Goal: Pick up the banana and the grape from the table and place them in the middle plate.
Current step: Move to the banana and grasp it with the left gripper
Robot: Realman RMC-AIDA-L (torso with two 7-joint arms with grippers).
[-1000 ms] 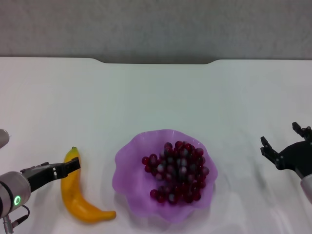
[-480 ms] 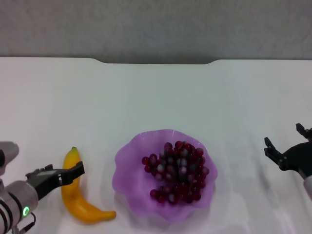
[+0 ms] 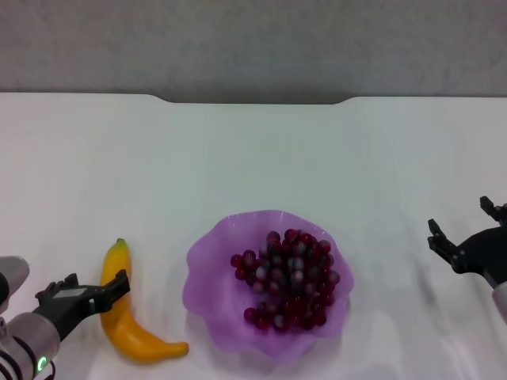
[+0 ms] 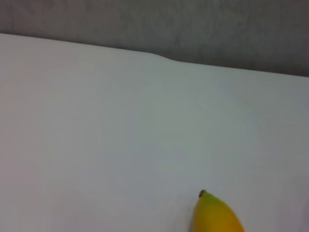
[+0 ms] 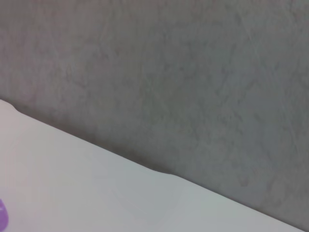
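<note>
The banana (image 3: 127, 317) lies on the white table (image 3: 253, 158) left of the middle plate (image 3: 207, 261); its tip also shows in the left wrist view (image 4: 215, 217). The grape (image 3: 289, 277) bunch rests inside the purple scalloped plate. My left gripper (image 3: 87, 285) is open at the near left, with one finger (image 3: 117, 282) over the banana's upper half and nothing held. Far to the right of the plate, my right gripper (image 3: 459, 220) hangs open and empty near the table's right side.
A grey wall (image 3: 253, 39) runs behind the table's notched far edge (image 3: 253, 100). A sliver of the purple plate (image 5: 1, 215) shows in the right wrist view. White tabletop lies between the plate and each arm.
My left gripper has barely moved, sinking slightly beside the banana. The right gripper has barely shifted. Banana, grapes and plate have not moved.
</note>
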